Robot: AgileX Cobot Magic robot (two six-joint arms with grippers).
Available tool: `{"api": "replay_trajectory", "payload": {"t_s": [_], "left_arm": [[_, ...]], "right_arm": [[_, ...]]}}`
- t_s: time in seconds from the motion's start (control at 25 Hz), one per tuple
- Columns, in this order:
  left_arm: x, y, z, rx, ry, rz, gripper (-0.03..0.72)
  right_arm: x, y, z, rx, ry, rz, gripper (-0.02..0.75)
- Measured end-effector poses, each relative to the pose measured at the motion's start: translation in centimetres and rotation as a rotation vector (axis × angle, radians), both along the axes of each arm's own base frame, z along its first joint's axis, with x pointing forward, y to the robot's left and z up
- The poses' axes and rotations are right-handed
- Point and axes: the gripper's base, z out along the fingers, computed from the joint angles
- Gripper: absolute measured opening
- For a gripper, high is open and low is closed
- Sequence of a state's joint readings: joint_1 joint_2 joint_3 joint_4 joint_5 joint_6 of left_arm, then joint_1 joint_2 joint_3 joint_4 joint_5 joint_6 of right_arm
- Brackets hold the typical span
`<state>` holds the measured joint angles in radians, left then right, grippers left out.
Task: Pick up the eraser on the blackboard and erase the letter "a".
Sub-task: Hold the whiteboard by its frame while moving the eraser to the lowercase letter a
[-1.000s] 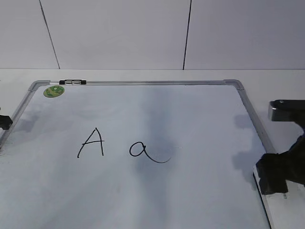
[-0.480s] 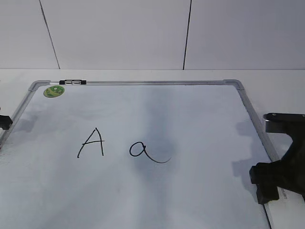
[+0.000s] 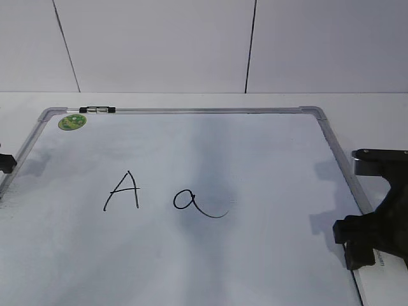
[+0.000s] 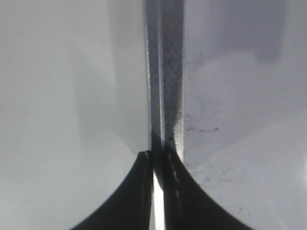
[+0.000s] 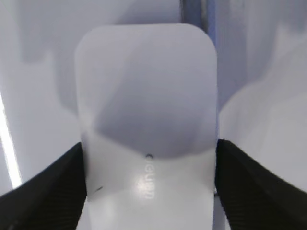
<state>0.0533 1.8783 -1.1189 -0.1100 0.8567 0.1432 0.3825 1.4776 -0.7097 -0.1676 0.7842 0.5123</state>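
Lying flat on the white tabletop, the blackboard carries two handwritten marks in black marker: an angular capital "A" and, just to its right, the letter "a", a round lowercase shape with a long curved tail. A round green sticker sits near the board's far left corner; its print is too small to read. The eraser shows in the right wrist view as a white rounded block with small grey lettering on top that is too blurred to make out. The right gripper has its jaws at the eraser's two long sides, closing on it at the board's right edge. The left gripper hovers over the board's silver-grey frame with its jaws pressed nearly together, holding nothing.
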Motion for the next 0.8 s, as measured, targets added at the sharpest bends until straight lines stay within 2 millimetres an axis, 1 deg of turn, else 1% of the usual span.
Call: {"api": "replay_trajectory", "payload": {"t_s": [0.28,0.56,0.8], "left_arm": [[0.0,0.0,0.0,0.0,0.0,0.0,0.018],[0.0,0.0,0.0,0.0,0.0,0.0,0.018],[0.0,0.0,0.0,0.0,0.0,0.0,0.018]], "right_arm": [[0.05,0.02,-0.11,0.0,0.001,0.0,0.596],[0.15,0.11,-0.65,-0.009,0.022,0.003,0.589],[0.16,0.09,-0.65,-0.012,0.021,0.006,0.54]]}}
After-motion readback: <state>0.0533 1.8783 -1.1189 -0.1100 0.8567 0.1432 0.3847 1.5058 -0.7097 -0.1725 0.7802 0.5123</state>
